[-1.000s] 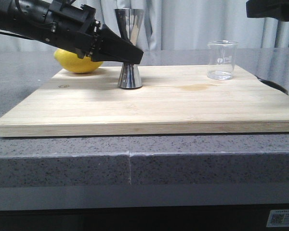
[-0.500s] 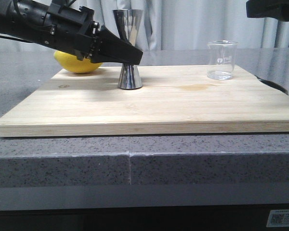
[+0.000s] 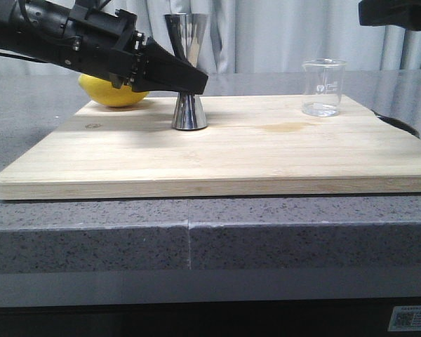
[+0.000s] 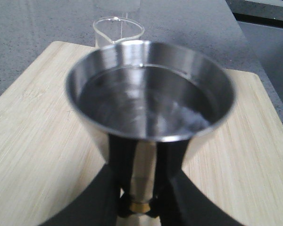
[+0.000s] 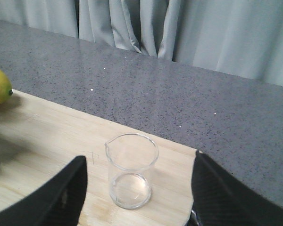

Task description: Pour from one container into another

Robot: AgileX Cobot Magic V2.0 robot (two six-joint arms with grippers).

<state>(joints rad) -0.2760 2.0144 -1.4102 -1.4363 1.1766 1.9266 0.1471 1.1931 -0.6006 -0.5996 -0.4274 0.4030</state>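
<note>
One beaker (image 3: 323,87), one jigger (image 3: 189,70) (one lemon (image 3: 112,91))

Kitchen-style test bench: granite counter (image 3: 266,239), wooden cutting board (image 3: 266,154), lemon (image 3: 109,95), curtain backdrop (image 5: 179,28).

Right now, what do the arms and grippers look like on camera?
Left arm: matte black, boxy wrist with dark cabling, tapering to black wedge-shaped fingers. Right gripper: two broad, rounded black fingers; its black housing barely shows in the front view. No markings readable.

Steel hourglass jigger (image 3: 189,74) is standing upright on the board, gold band at its waist, upper cup open and showing a dark shiny inside. Clear glass beaker (image 3: 323,87) is sitting upright at the jigger's 3 o'clock, well apart, looking empty.
</note>
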